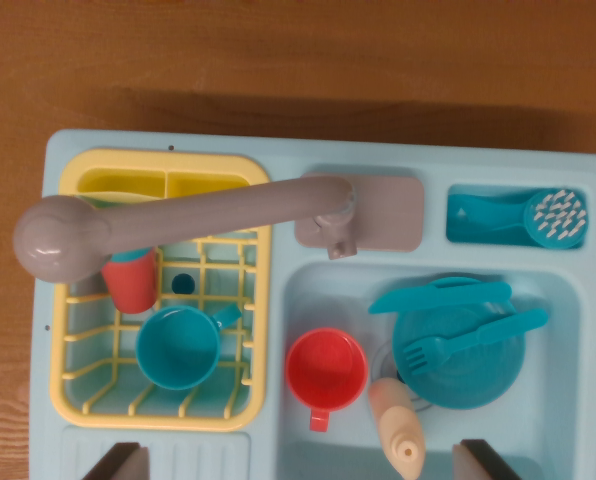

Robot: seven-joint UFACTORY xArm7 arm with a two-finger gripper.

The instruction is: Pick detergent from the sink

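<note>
At the bottom edge of the wrist view, two dark fingertips show, one at the view's left and one at the right, standing wide apart with nothing between them; the gripper holds nothing. Between them, nearer the right tip, lies the detergent, a peach bottle tilted in the basin of the sink, its nozzle toward the bottom edge. Just beside it on the left sits a red cup. Touching the bottle's upper end is a teal plate bearing a teal fork and knife. Left of the basin, a yellow rack holds a teal cup and a red tumbler. A grey tap reaches across the rack. A teal brush lies in the upper right tray.
</note>
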